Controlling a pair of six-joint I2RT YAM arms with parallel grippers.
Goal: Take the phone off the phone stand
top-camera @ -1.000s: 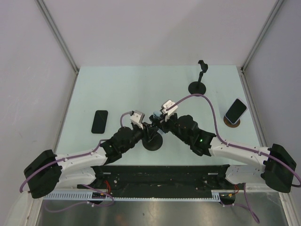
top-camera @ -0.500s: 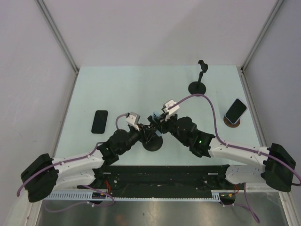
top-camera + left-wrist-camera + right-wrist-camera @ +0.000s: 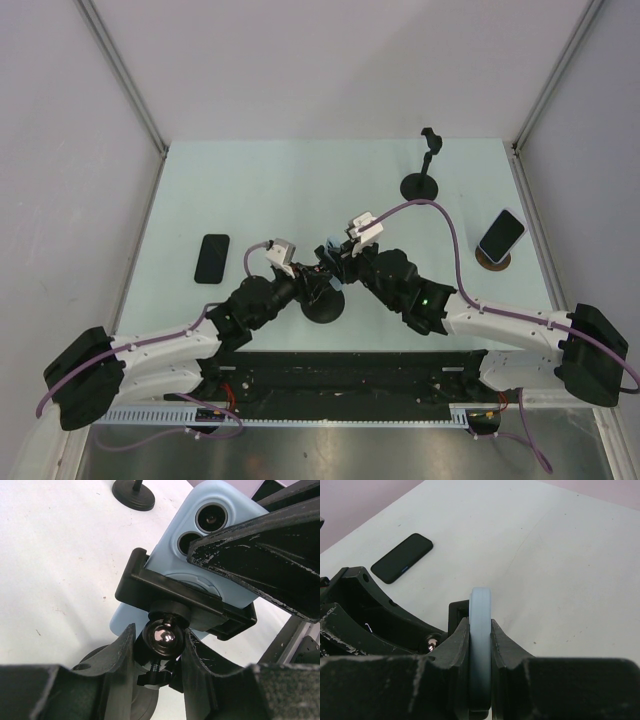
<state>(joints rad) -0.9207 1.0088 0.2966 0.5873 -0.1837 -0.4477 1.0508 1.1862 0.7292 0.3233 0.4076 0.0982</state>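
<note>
Where the two arms meet: the phone stand (image 3: 326, 305) sits on its round black base, at the near middle of the pale green surface (image 3: 300, 190).
Left jaws: closed in from either side on the stand's shiny ball joint (image 3: 162, 637), just under the clamp (image 3: 185, 600). The fingers (image 3: 122, 650) look to be touching the ball.
Right jaws: pinching the phone (image 3: 200, 545) by its front and back faces. In the right wrist view the phone shows edge-on between the two fingers (image 3: 502, 645).
Phone, whereabouts: light blue and upright, with its camera lenses toward the left wrist camera. It is seated in the stand's clamp, which grips across its back.
Black phone (image 3: 212, 258): lies flat and face up on the surface, left of the stand and well apart from it.
Round wooden holder (image 3: 492, 260): stands near the right edge, farther back. A pale phone (image 3: 501, 237) leans in it, tilted.
Second stand (image 3: 421, 185): black, farthest back and right of centre. It has a round base and an upright stem with a small clamp at the top.
</note>
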